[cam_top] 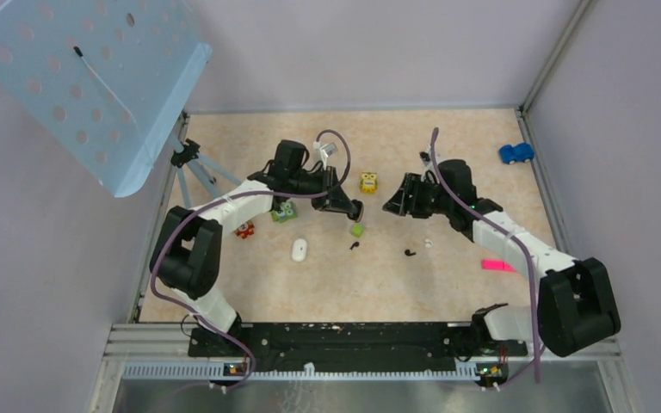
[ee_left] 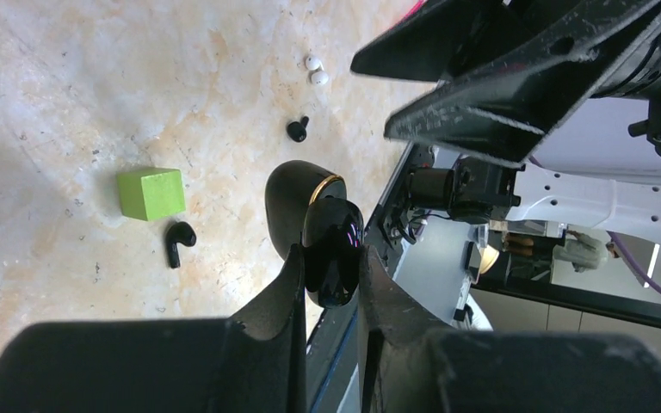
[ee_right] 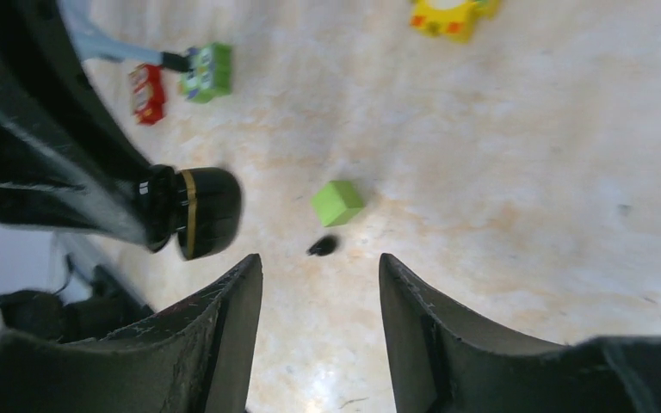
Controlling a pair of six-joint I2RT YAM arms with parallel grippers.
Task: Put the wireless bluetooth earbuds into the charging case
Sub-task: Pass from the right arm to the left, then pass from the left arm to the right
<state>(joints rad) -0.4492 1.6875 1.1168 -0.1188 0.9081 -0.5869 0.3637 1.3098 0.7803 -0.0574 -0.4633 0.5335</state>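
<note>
Top external view: left gripper and right gripper face each other over the middle of the beige marbled tabletop, their tips near one another.

Left wrist view: the left fingers are clamped on a glossy black, gold-banded charging case, held off the table at frame centre. Whether its lid is open cannot be told.

Right wrist view: the right fingers stand apart with nothing between them, and the charging case sits at the left of the frame.

Neither earbud is in the case. One tiny black comma-shaped wireless earbud lies just below a small green toy cube at centre frame. The second earbud lies to its right, near some small white pieces.

Likely hazards:
- **Flicked earbud.** Each earbud is small and rounded, so fingers closing off-centre could flick it aside or pinch only the stem, letting it twist.
- **Cube in the way.** For the earbud beside the cube, a descending finger may strike the cube and shove both away.
- **Case slipping.** The charging case is gripped on a smooth, curved shell, so pressure during insertion could rotate it or squeeze it out.
- **Gripper contact.** With the two grippers this close, an approach toward the case risks finger-to-finger contact.
- **Poor seating.** An earbud presented to the wrong socket, or turned the wrong way, would probably not seat.
</note>
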